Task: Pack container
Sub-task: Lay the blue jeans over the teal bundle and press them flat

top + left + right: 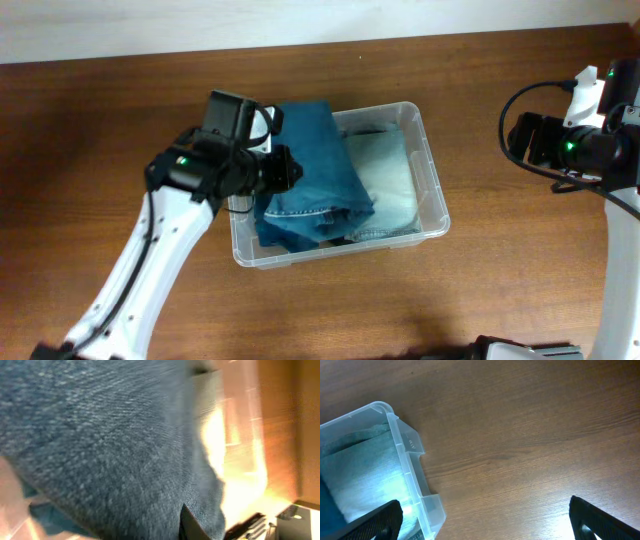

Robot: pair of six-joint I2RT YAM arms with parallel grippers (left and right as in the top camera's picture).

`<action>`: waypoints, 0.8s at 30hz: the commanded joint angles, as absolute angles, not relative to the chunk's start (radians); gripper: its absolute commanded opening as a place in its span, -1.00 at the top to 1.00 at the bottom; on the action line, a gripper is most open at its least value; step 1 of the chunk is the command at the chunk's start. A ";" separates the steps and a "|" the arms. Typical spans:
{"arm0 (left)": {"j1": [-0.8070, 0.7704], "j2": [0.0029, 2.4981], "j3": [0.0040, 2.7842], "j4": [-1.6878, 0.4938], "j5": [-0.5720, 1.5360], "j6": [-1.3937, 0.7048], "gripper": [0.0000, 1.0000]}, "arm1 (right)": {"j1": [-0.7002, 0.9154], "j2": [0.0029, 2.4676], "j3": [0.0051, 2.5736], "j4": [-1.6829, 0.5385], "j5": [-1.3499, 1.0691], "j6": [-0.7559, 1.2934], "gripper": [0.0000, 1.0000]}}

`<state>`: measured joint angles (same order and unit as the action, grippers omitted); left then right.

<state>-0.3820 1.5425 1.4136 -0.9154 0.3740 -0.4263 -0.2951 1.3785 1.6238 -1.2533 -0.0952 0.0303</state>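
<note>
The left wrist view is filled by jeans [100, 435]; the left gripper [288, 172] is clamped on them. They are piled in the clear container [432, 170], mid-table [500, 280], beside a pale garment [390, 180]. Well apart, the right gripper [487, 522] is spread wide.

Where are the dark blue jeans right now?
In the overhead view, the dark jeans lie in the left half of the clear container, partly over a paler garment, held by the left gripper.
</note>
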 commanded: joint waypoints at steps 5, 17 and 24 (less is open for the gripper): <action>-0.392 1.652 1.434 -1.052 0.263 -0.400 0.03 | -0.302 1.382 1.620 -1.254 -0.105 0.038 -0.97; -0.287 1.593 1.641 -1.139 0.007 -0.324 -0.24 | -0.302 1.382 1.620 -1.254 -0.105 0.038 -0.97; -0.300 1.597 1.753 -0.929 0.103 -0.317 0.20 | -0.302 1.382 1.620 -1.253 -0.105 0.038 -0.97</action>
<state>-0.2768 1.5944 1.7432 -0.9676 0.0467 -0.3347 -0.2951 1.3785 1.6238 -1.2537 -0.0956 0.0296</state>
